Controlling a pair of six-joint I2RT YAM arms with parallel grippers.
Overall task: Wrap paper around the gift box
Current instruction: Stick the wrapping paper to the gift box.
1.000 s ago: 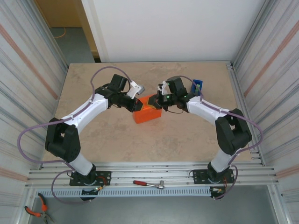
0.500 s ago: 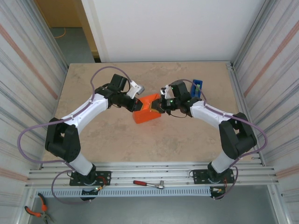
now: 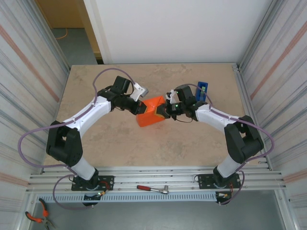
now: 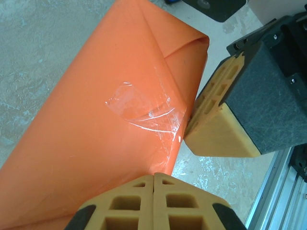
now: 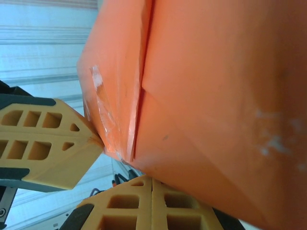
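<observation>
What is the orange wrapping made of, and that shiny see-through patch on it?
The bright orange wrapping sheet looks like thin matte paper: it holds sharp creases and folded flaps. The clear glossy patch stuck on it seems to be plastic sticky tape: see-through, wrinkled, catching glints of light.

The paper (image 3: 151, 112) is bright orange and folded into a small boxy parcel. It sits near the middle of the bench (image 3: 120, 143). One end is folded over in flaps, and a crinkly bit of clear tape (image 4: 144, 112) sticks a flap down.
</observation>
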